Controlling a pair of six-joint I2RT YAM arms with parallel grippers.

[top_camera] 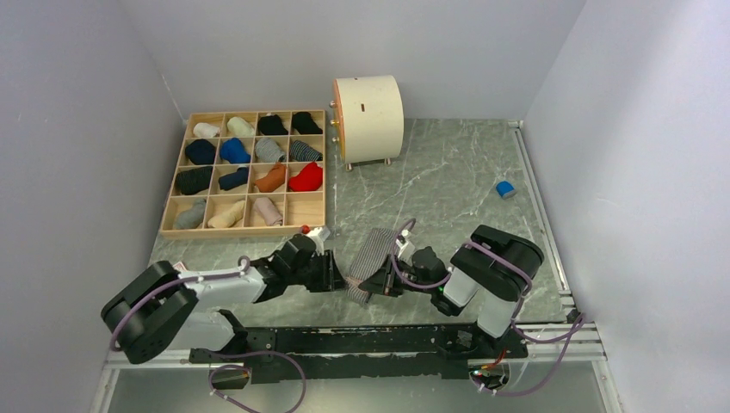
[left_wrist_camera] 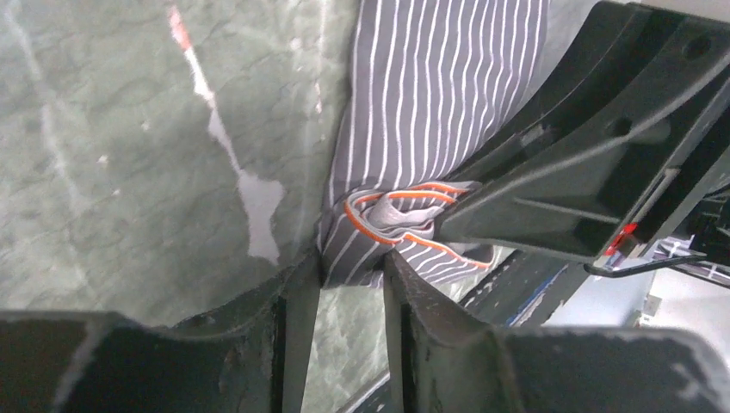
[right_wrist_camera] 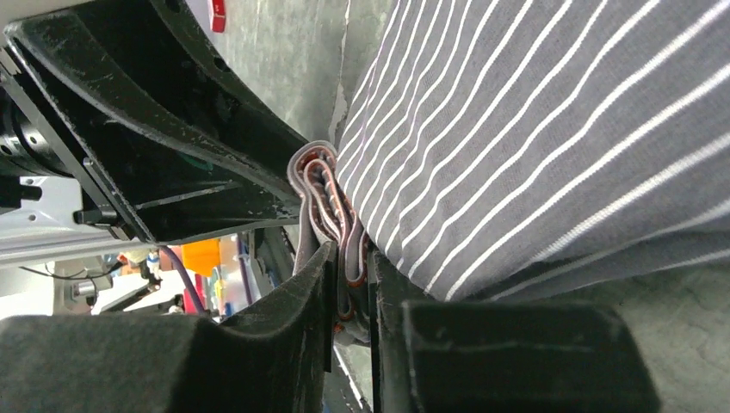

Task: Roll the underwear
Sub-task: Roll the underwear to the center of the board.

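The grey striped underwear (top_camera: 368, 255) lies folded in a narrow strip on the marble table, between both arms. Its near end shows an orange-edged waistband. In the left wrist view the left gripper (left_wrist_camera: 353, 267) is closing its fingertips on the near corner of the striped cloth (left_wrist_camera: 430, 95). In the right wrist view the right gripper (right_wrist_camera: 349, 267) is shut on the bunched waistband edge of the cloth (right_wrist_camera: 534, 138). The two grippers (top_camera: 343, 277) (top_camera: 372, 282) meet at the strip's near end. The pink-beige garment is in the front row of the wooden box.
A wooden divided box (top_camera: 250, 168) with rolled garments stands at the back left. A cream cylinder (top_camera: 368, 116) on small feet stands behind. A small blue block (top_camera: 506, 188) lies at the right. A metal rail (top_camera: 542, 215) runs along the table's right edge.
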